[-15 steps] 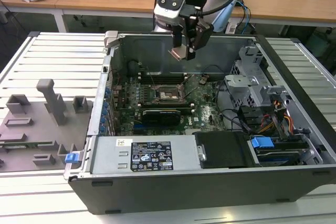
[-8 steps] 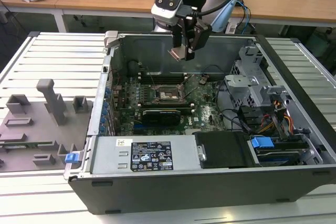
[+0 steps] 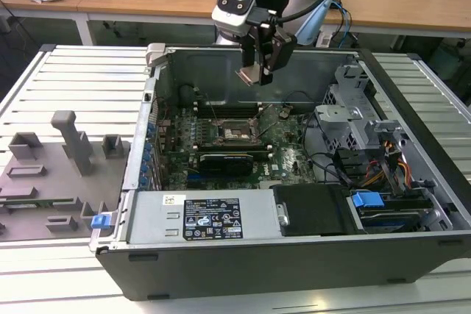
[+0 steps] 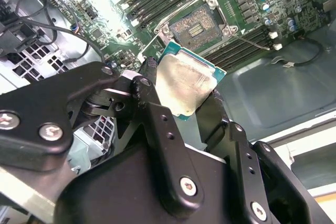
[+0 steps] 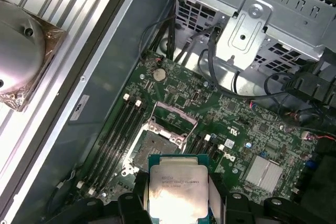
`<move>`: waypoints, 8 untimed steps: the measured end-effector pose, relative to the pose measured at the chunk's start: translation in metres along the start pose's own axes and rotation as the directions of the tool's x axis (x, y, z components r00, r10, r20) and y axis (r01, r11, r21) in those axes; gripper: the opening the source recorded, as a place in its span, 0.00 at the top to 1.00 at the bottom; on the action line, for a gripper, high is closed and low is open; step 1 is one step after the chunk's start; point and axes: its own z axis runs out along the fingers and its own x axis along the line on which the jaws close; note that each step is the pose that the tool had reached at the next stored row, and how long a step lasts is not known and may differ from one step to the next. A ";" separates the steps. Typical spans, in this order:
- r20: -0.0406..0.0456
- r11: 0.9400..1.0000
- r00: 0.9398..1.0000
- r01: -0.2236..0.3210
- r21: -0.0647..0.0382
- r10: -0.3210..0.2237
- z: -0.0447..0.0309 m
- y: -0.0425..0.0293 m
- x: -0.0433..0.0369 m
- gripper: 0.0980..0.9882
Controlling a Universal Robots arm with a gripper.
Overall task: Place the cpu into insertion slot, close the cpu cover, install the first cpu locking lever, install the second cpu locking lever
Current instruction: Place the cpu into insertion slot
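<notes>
My gripper [image 3: 262, 66] hangs above the open computer case, shut on the cpu [image 3: 248, 75] by its edges. In both wrist views the cpu [image 4: 185, 83] [image 5: 175, 188] shows a pale silver top on a green edge, held between the black fingers [image 4: 149, 72]. Below it, the insertion slot [image 3: 237, 131] [image 4: 197, 23] [image 5: 156, 146] lies bare on the green motherboard, with nothing in it. The cpu cover [image 5: 174, 119] stands tipped up at the slot's edge toward the drive cage. A thin wire lever [image 4: 253, 41] sticks out beside the slot.
Long black memory slots [image 5: 116, 139] flank the socket. A black expansion card [image 3: 224, 161] lies nearer the front, a power supply [image 3: 199, 218] along the front wall, and a metal drive cage [image 3: 353, 119] with cables at the exterior view's right. A grey fixture tray [image 3: 59, 174] sits outside.
</notes>
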 end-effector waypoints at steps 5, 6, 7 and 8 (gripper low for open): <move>0.003 0.999 0.999 -0.036 -0.001 0.036 0.0003 0.0000 0.0000 0.50; 0.005 0.999 0.999 -0.054 -0.001 0.054 0.0006 -0.0001 0.0000 0.50; 0.006 0.998 0.998 -0.069 -0.002 0.069 0.0008 -0.0001 0.0000 0.50; 0.007 0.997 0.997 -0.083 -0.002 0.083 0.0010 -0.0001 0.0000 0.50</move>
